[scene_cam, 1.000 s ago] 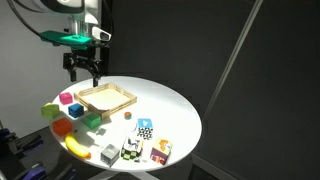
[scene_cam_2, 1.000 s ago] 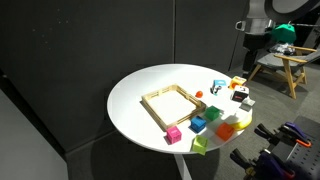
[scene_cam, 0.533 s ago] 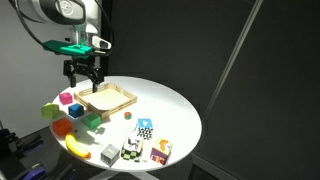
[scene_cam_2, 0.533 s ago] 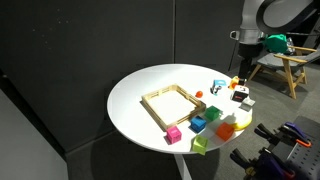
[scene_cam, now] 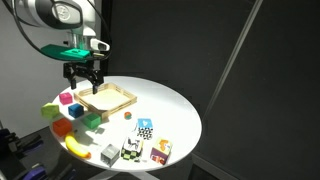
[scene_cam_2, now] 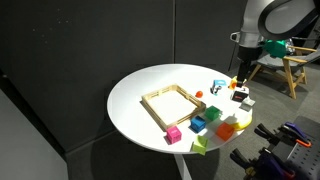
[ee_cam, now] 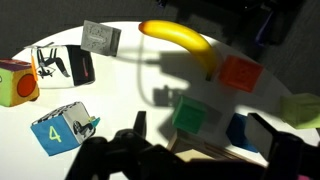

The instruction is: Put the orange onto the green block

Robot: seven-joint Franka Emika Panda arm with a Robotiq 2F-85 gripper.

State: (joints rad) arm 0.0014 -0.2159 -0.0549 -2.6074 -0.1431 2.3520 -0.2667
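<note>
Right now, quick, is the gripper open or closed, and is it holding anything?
Gripper: open, nothing held.

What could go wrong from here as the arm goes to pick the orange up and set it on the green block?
1. The banana ends right beside the orange, so a finger of the open gripper could catch it on the way down.
2. The green block has a blue block close by; lowering the orange there might nudge either one.
</note>
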